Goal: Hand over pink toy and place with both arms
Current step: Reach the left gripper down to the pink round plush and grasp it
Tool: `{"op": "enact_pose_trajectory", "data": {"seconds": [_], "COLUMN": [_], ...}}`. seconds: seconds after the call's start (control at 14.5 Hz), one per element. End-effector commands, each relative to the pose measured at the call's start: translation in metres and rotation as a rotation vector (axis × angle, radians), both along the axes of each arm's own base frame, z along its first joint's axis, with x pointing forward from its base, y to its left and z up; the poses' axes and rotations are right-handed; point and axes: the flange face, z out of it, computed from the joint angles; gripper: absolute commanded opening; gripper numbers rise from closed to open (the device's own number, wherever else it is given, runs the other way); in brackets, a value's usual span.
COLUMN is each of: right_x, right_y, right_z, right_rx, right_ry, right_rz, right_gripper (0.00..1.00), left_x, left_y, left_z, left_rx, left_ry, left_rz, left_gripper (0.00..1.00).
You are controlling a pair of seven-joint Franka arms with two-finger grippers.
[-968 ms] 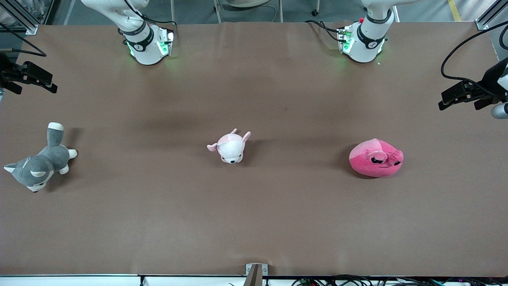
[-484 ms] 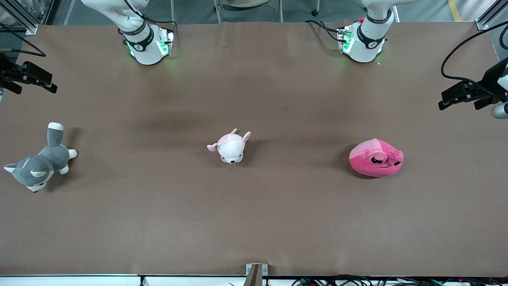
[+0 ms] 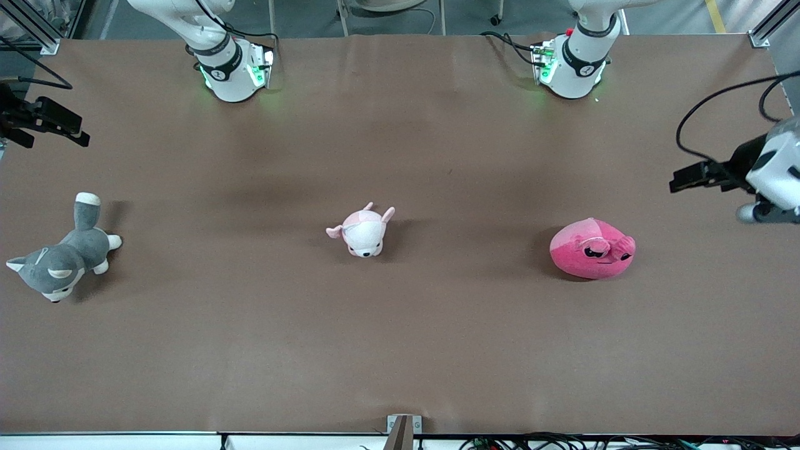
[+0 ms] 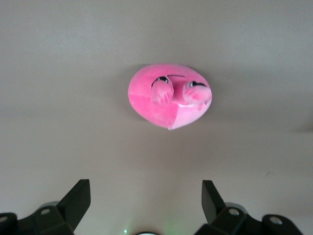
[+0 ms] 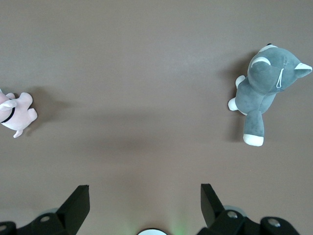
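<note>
Pre-grasp step: left tool (image 4: 145, 203) released, up over desk (image 3: 400, 350) at left arm's end, hot-pink blob plush (image 3: 592, 248) untouched; next: descend and clench. Right tool (image 5: 145, 203) released, waiting at its own end

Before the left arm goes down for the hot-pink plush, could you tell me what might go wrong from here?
1. The pink toy is a rounded blob; the open left gripper, up near the left arm's end of the table and not yet over it, might pinch only an ear flap or slip off.
2. The smaller pale pink plush lies mid-table and could be mistaken for the target.
3. The right gripper waits, open, at the right arm's end near the grey dog plush, leaving a long reach to the handover.
</note>
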Motion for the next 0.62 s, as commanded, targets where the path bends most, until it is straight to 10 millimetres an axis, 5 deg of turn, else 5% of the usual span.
{"op": "enact_pose_trajectory", "data": {"seconds": [0.0,0.55], "right_x": [-0.008,-0.008], "right_y": [-0.003,-0.005], "right_z": [0.003,0.002], "right_rx": [-0.015,-0.013], "right_ry": [-0.009,-0.009], "right_rz": [-0.018,-0.022], "right_gripper": [1.0,1.0], "left_x": [0.013,0.042], "left_y": [0.002,-0.008], "left_z": [-0.035,-0.154], "left_rx": [0.002,0.004], "left_ry": [0.004,0.037], "left_rz": [0.05,0.158], "left_gripper": [1.0,1.0]}}
